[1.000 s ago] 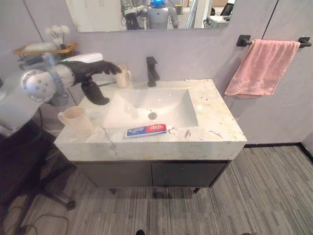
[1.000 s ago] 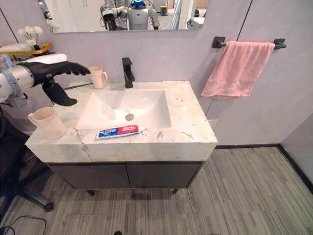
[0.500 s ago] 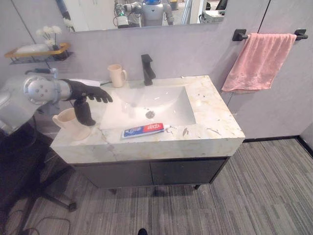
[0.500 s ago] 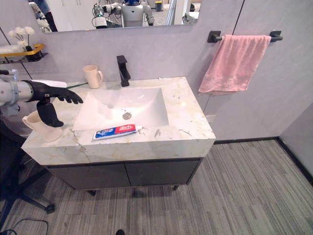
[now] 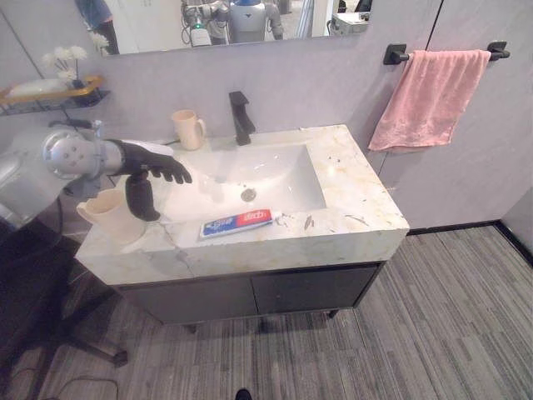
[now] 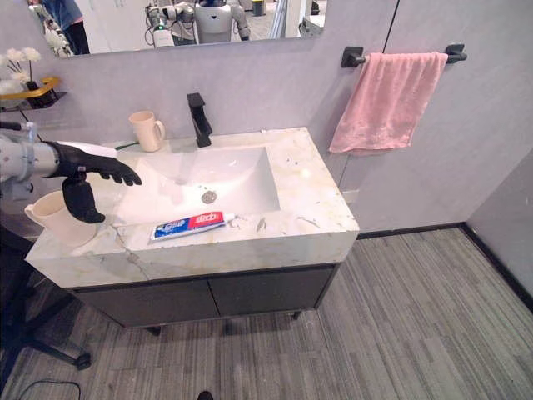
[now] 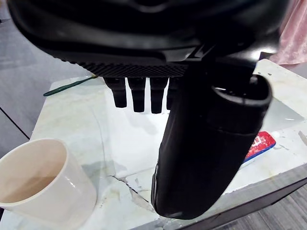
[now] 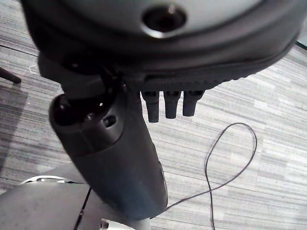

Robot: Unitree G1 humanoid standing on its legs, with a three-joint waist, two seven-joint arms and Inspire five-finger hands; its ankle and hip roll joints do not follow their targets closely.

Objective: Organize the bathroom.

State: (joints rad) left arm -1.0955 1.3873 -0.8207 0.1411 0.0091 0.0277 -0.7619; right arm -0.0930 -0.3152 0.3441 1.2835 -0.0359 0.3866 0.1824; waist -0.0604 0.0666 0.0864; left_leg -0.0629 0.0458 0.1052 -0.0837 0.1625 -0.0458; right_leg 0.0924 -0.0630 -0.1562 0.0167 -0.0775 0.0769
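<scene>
A cream cup [image 5: 108, 217] stands at the front left corner of the marble vanity top [image 5: 350, 200]. My left hand [image 5: 151, 169] hovers just right of it, open, fingers straight toward the basin and thumb [image 7: 211, 143] pointing down beside the cup [image 7: 43, 182] without touching it. A red, white and blue toothpaste tube [image 5: 237, 223] lies flat on the front ledge. A second cream mug [image 5: 187, 129] stands at the back beside the black faucet [image 5: 241, 117]. My right hand [image 8: 120, 158] hangs open over the floor.
A thin green toothbrush [image 7: 67, 86] lies on the counter behind my left hand. A pink towel [image 5: 429, 96] hangs on a black rail at the right. A wall shelf [image 5: 50, 87] with white flowers is at the left. The white basin [image 5: 258, 171] fills the counter's middle.
My left hand has come down and forward from near the back mug to beside the front cup. The camera has also shifted, sliding the whole vanity in the picture.
</scene>
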